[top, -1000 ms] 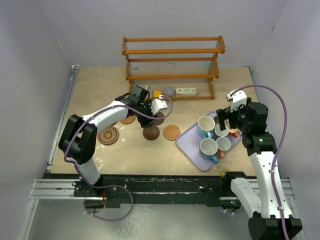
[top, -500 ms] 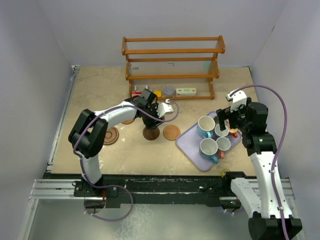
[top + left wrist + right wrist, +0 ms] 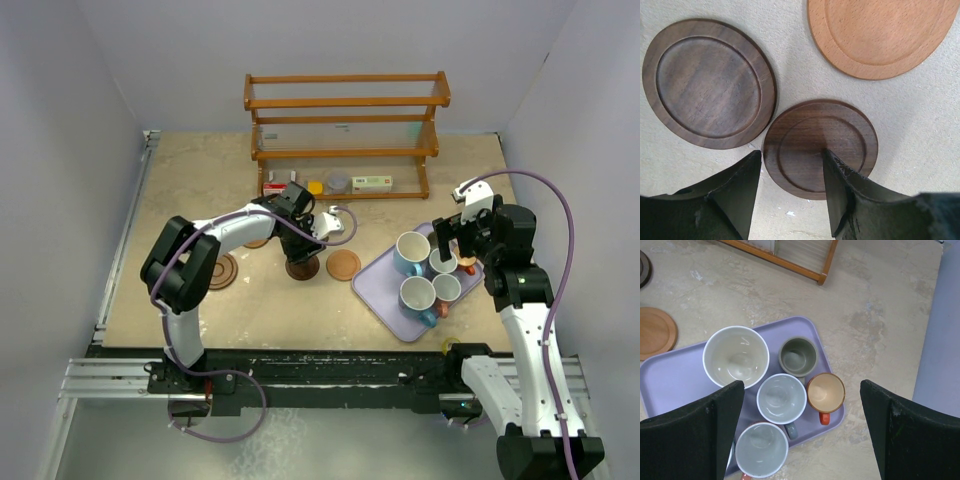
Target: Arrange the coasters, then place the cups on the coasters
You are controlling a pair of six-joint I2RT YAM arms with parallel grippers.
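Left gripper [image 3: 791, 151] hangs half-open, grasping nothing; small dark coaster [image 3: 810, 132] lies flat directly under its jaws; right gripper [image 3: 800, 385] spread empty, well apart.

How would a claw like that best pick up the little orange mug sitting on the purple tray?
Probably from straight above, pinching the orange mug's rim wall on its outer side, one finger inside. It stands upright, mouth open, crowded by other mugs on one side; toward the tray corner it is free.
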